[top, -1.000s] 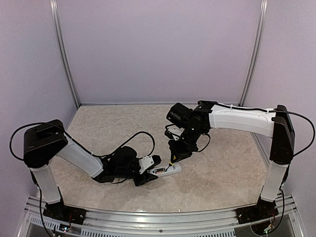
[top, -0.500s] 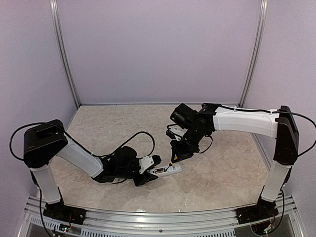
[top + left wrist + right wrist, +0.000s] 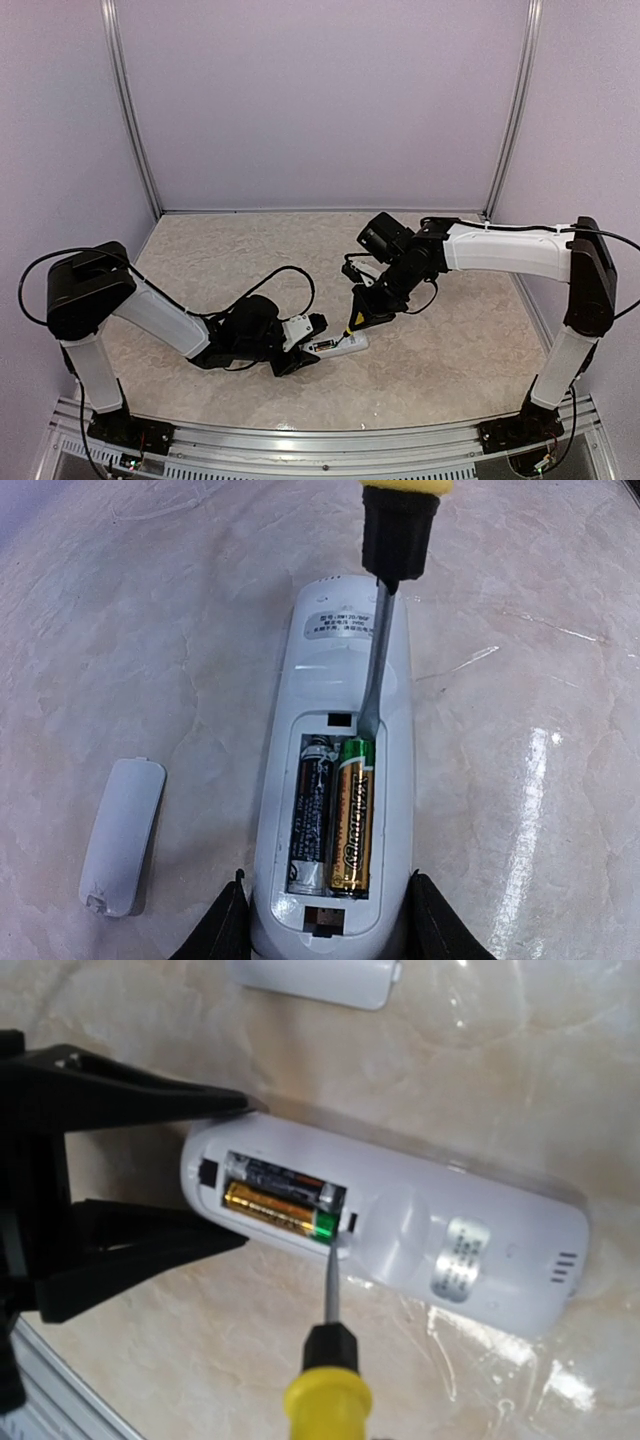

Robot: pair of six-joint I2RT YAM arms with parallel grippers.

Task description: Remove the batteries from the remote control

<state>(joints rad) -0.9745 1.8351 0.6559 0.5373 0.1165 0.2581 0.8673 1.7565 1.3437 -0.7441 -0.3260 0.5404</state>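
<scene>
Cover off, batteries not out yet — the prying is what remains.

The left tool [image 3: 326,932] clamps the remote control [image 3: 290,730] by its sides, flat on the counter [image 3: 520,680]; the small cover [image 3: 122,835] lies loose to that tool's left, apart from the remote. Both batteries [image 3: 348,815] (gold beside dark) sit in the open bay just ahead of its fingers. The right tool [image 3: 358,318] is closed on the yellow-handled screwdriver [image 3: 328,1390], whose tip sits at the gold cell's far end — so, by my judgement, opening is done and lifting out both cells is left.
</scene>
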